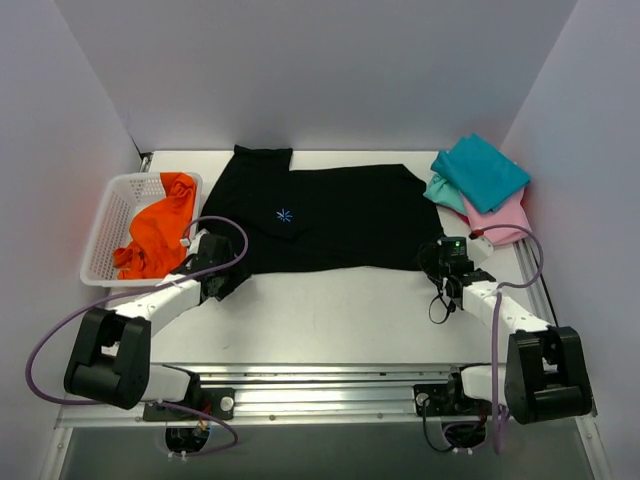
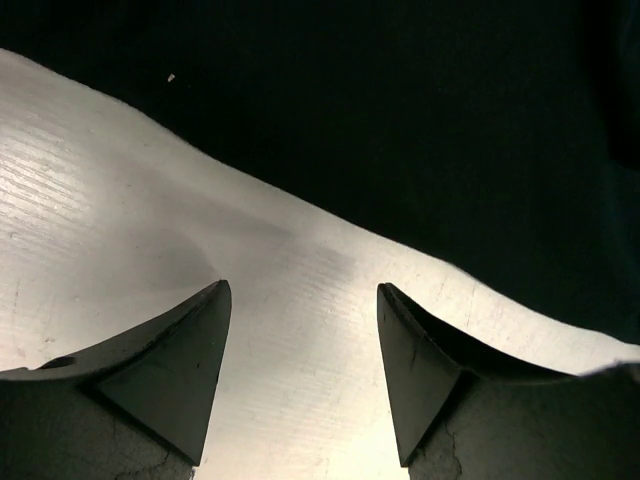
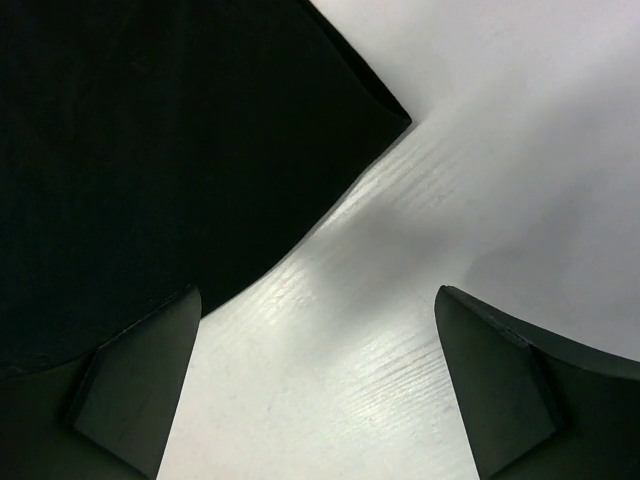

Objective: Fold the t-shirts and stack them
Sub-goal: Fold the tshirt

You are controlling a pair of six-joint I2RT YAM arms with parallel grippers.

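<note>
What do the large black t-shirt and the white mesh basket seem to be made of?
Large black t-shirt: soft matte cloth, possibly cotton; it lies limp with wavy edges. White mesh basket: apparently rigid smooth plastic; its walls are a moulded open grid.

We see the overhead view bright and even with soft shadows, while in both wrist views the black t-shirt [image 2: 400,120] reads as featureless dark, the table [image 3: 350,380] glares pale, and the fingers [image 2: 170,380] in the lower corners look sharp.
</note>
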